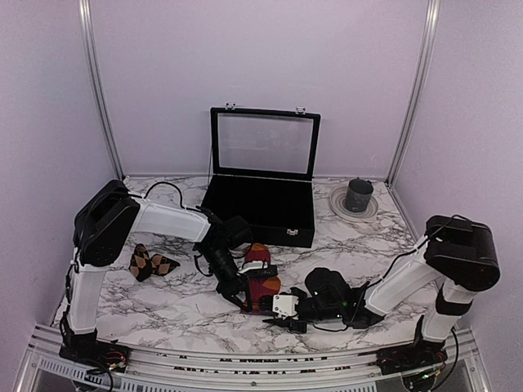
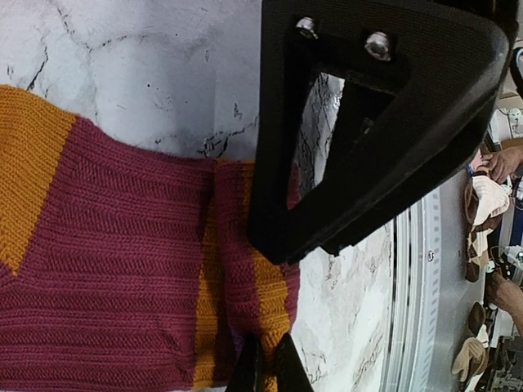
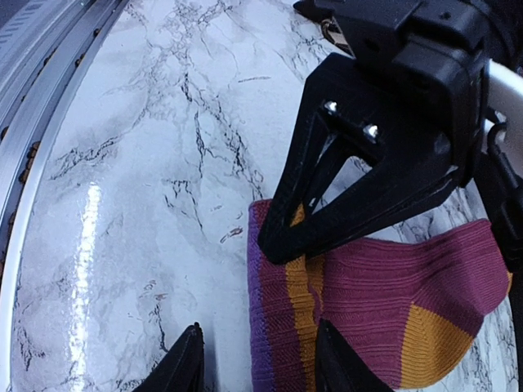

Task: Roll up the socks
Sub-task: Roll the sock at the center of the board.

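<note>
The magenta-red sock [image 1: 263,287] with orange stripes lies on the marble table [image 1: 163,306] between the two arms. My left gripper [image 2: 267,367] is shut on that sock's [image 2: 122,269] folded edge, pinching an orange stripe. My right gripper [image 3: 261,363] stands open astride the sock's [image 3: 368,286] purple end. One of its fingers [image 3: 188,363] is over bare marble and the other over the fabric. From above, the left gripper [image 1: 241,300] and right gripper [image 1: 274,318] meet at the sock. The dark argyle sock [image 1: 149,263] lies crumpled at the left, apart from both.
An open black case [image 1: 261,204] with a glass lid stands at the back centre. A grey cup [image 1: 358,194] sits on a plate [image 1: 337,201] at the back right. The table's metal rail [image 1: 245,363] runs along the near edge.
</note>
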